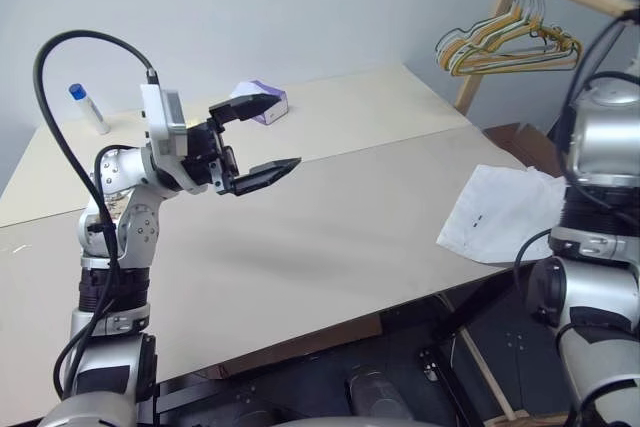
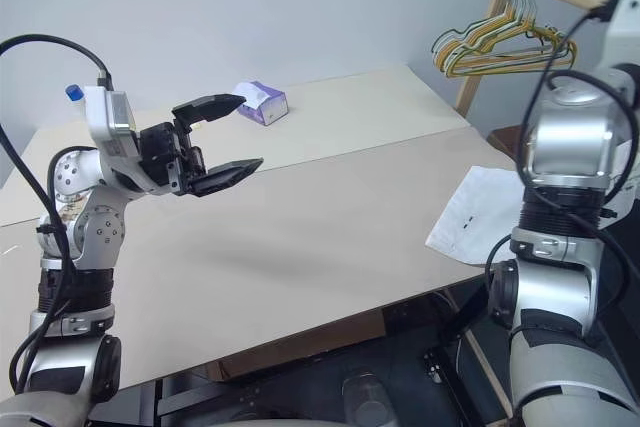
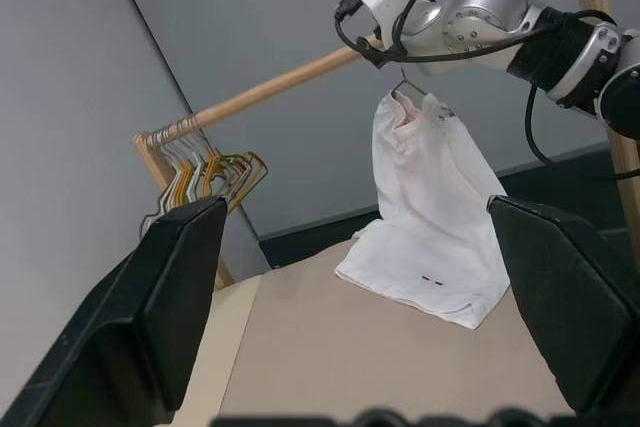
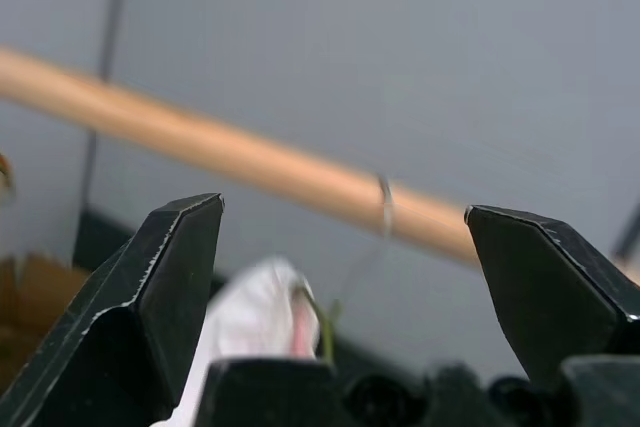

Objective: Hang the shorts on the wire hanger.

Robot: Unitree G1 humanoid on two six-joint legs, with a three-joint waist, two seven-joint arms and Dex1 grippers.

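Note:
The white shorts [image 3: 430, 197] hang by their waistband from the thin wire hanger [image 4: 325, 332]. Its hook [image 4: 385, 205] sits over the wooden rail [image 4: 250, 162]. The lower part of the shorts [image 1: 495, 212] lies spread on the table's right corner. A pink patch shows inside the waistband. My right gripper [image 4: 340, 207] is open and empty, just short of the rail, beside the hook and above the waistband, touching neither. My left gripper [image 1: 283, 130] is held open in the air over the left half of the table, far from the shorts, with nothing in it.
A bunch of yellow, green and white hangers [image 1: 505, 42] hangs at the rail's far end. A purple-white tissue box [image 1: 262, 102] and a small blue-capped bottle [image 1: 88, 107] stand at the back of the beige table [image 1: 330, 237].

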